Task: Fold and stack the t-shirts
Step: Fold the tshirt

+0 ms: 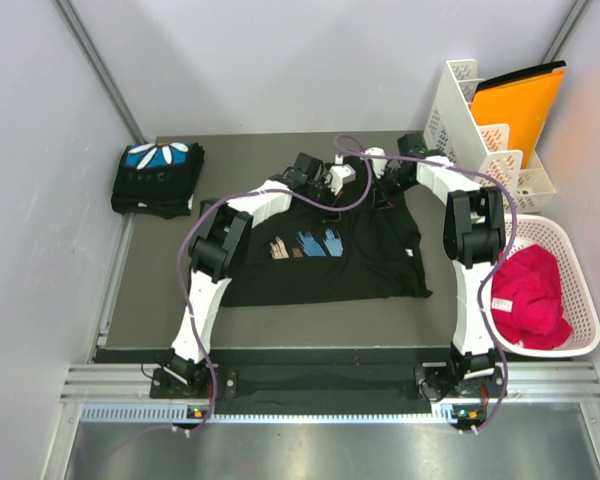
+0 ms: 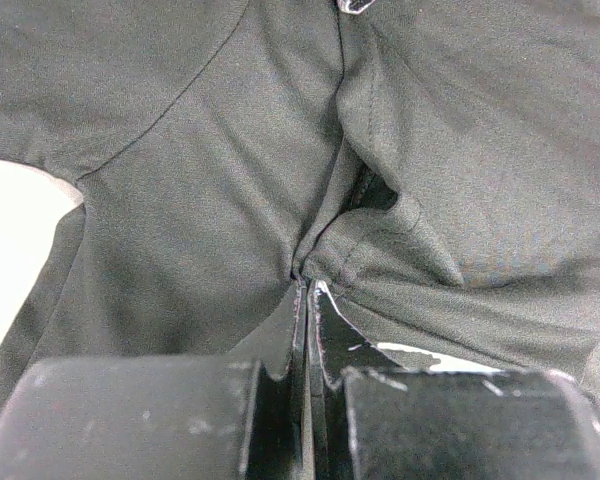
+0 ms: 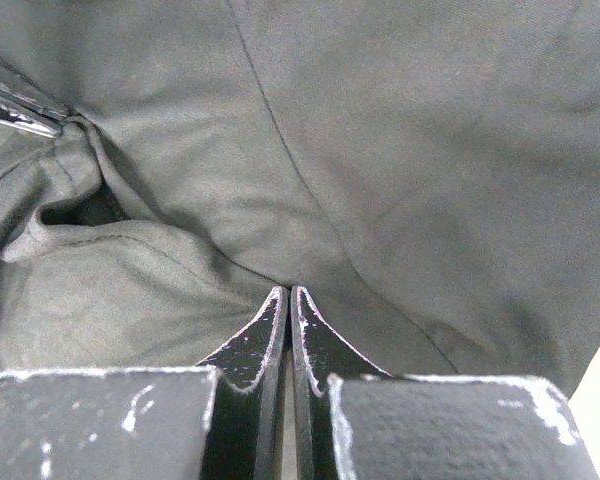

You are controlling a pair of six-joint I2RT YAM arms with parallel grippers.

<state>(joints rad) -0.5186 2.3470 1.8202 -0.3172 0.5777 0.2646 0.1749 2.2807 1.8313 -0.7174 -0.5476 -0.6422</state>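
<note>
- The spread shirt (image 1: pixel 360 270) is black with a blue-and-tan brush-stroke print. It lies open on the dark mat (image 1: pixel 160 300) in the middle of the table, between the two arms.
- It looks light and limp. It wrinkles wherever it is pinched, so I'd expect it to sag and drag rather than hold any shape, and anything not lifted will trail along the mat.
- The sensible places to hold it are two spread points along one edge, near a seam or hem where the cloth is doubled and less likely to slip.
- Its broad side runs left to right along the near edge, and the far edge is drawn in towards the grippers. A hemmed opening sits between the two pinches, but I can't tell whether it is the neck or a sleeve.
- The left gripper (image 2: pixel 307 290) is clenched on a bunched fold of this shirt in its far half.
- The right gripper (image 3: pixel 288 298) is just beside it, jaws pressed together with creases running into the tips. It looks pinched on the same cloth.
- The folded shirt (image 1: pixel 158 178), black with a blue patch and white petals, sits at the far left corner, well apart.
- A white basket (image 1: pixel 580 270) with red cloth (image 1: pixel 530 295) stands to the right.
</note>
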